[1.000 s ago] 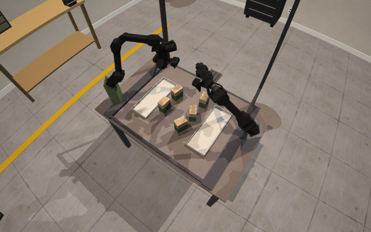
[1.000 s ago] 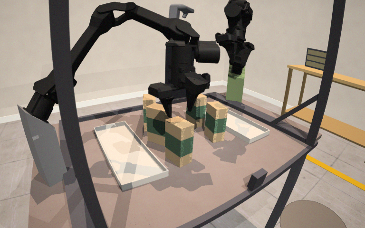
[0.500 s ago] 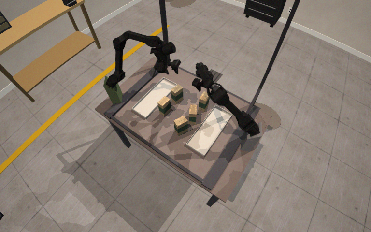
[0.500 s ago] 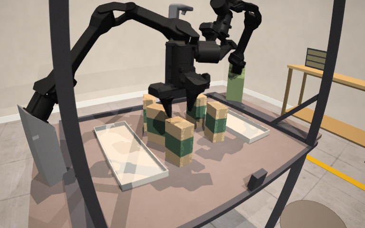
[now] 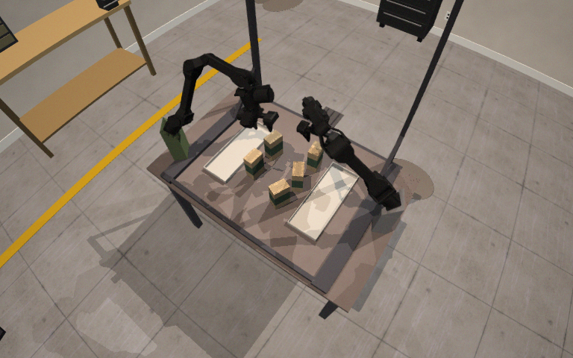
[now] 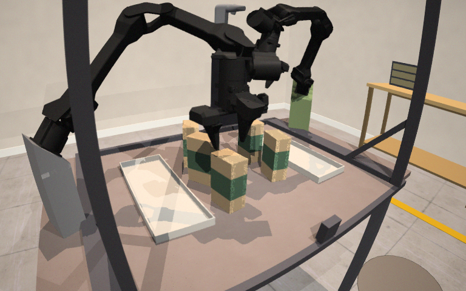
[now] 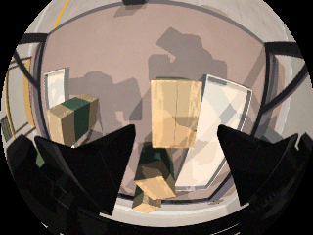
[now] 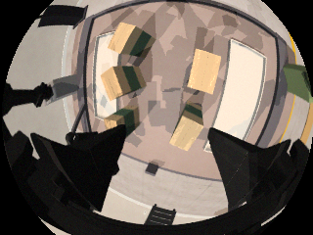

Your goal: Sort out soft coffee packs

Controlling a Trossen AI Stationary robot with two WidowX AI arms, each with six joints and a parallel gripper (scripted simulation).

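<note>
Tan-and-green bricks: five, all standing on bench
left-row bricks (image 5: 298, 168) (image 6: 199, 157) (image 7: 156, 162) (image 8: 122, 80): three
right-row bricks (image 5: 253, 163) (image 6: 275, 157) (image 7: 73, 117) (image 8: 204, 70): two
left tray (image 5: 321, 206) (image 6: 164, 202) (image 7: 225, 117) (image 8: 101, 54): flat, no brick inside
right tray (image 5: 230, 156) (image 6: 314, 161) (image 7: 56, 88) (image 8: 246, 83): same
left gripper (image 5: 313, 136) (image 6: 229, 143) (image 7: 177, 127): fingers apart, nothing held
right gripper (image 5: 262, 127) (image 6: 269, 83) (image 8: 168, 131): apart, nothing held
done: no brick trayed
left: tray soft ones (which? can't tell by look), then free both arms
branding: green bands, no readable writing
</note>
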